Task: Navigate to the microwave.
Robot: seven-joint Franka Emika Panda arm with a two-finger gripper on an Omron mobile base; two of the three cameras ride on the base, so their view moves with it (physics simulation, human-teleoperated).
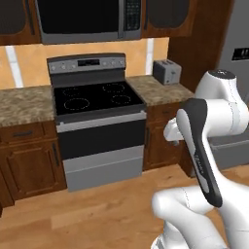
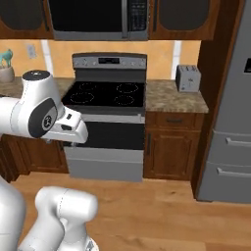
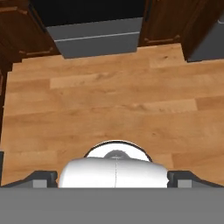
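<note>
The microwave (image 1: pixel 82 19) hangs above the stove between dark wood upper cabinets: a steel box with a dark glass door, and a black keypad (image 1: pixel 132 13) on its right. It sits at the top centre of the right base view too, as the microwave (image 2: pixel 93 17), cut off by the frame's upper edge. My arm is folded in front of the base, its hand (image 1: pixel 171 131) pointing down at the wood floor. In the hand view my gripper (image 3: pixel 113 178) is open, its dark fingertips (image 3: pixel 43 178) far apart with nothing between them.
A steel stove (image 1: pixel 97 99) with a black four-ring cooktop stands straight ahead, under the microwave. Granite counters flank it, with a toaster (image 1: pixel 167 72) on the right one. A grey fridge (image 2: pixel 230 122) rises at the right. A potted plant (image 2: pixel 6 66) sits far left. The wood floor (image 3: pixel 109 100) lies ahead.
</note>
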